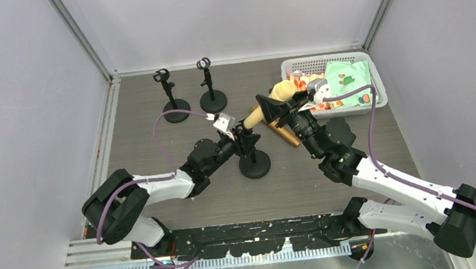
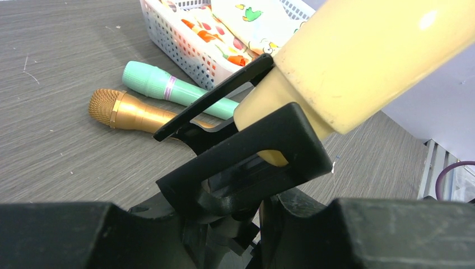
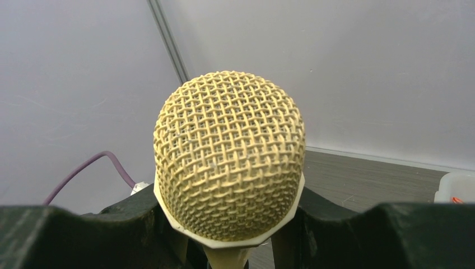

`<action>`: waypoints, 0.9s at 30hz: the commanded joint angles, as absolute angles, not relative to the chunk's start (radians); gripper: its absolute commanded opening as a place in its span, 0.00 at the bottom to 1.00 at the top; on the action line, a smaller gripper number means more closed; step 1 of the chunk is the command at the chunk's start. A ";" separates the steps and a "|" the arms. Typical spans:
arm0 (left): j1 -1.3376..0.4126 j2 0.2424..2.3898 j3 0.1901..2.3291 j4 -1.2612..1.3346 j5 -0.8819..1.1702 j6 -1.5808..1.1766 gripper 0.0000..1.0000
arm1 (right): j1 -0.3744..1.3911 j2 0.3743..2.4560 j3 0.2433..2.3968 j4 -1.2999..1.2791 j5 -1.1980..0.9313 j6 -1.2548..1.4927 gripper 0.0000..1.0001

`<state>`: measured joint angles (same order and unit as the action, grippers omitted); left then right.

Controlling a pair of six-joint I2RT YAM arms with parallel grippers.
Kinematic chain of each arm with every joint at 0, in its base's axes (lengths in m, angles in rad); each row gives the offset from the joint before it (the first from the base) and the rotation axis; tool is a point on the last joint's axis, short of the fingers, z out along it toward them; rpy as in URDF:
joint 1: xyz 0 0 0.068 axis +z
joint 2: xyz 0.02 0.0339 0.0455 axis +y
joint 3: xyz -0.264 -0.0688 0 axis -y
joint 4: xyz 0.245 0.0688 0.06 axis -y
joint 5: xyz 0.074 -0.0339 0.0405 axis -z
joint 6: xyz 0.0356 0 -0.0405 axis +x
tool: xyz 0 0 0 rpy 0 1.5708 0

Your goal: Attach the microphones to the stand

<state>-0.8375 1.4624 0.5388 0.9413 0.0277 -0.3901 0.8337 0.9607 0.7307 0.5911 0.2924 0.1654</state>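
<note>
Right fingers (image 3: 67, 235) clamped on cream-yellow microphone (image 1: 282, 91) near head. Its tail end pokes into clip (image 2: 246, 157) of nearest stand (image 1: 255, 164). Left fingers (image 2: 56, 235) clamped on that stand near clip. Golden-brown microphone (image 2: 129, 110) and mint-green microphone (image 2: 162, 85) lie side by side on bench (image 2: 56, 145), next to basket (image 2: 185, 50).

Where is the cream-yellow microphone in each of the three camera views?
Top external: the cream-yellow microphone lies slanted at centre, head toward the basket.
Left wrist: its smooth body fills the upper right, lower end at the clip of the stand.
Right wrist: its mesh head fills the centre.
Shared landmark: the white basket, back right from above, top centre for the left wrist; perhaps the white corner at the right wrist's right edge.
</note>
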 commanded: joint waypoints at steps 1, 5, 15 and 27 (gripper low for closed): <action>-0.865 1.489 0.551 0.902 0.100 -0.484 0.00 | 0.833 0.951 0.675 0.582 0.285 0.133 0.01; -0.868 1.491 0.554 0.902 0.098 -0.477 0.00 | 0.834 0.956 0.665 0.550 0.280 0.117 0.01; -0.880 1.491 0.557 0.902 0.092 -0.449 0.00 | 0.855 0.971 0.659 0.445 0.304 0.046 0.01; -0.899 1.496 0.563 0.900 0.084 -0.427 0.00 | 0.855 1.066 0.634 0.455 0.298 0.063 0.01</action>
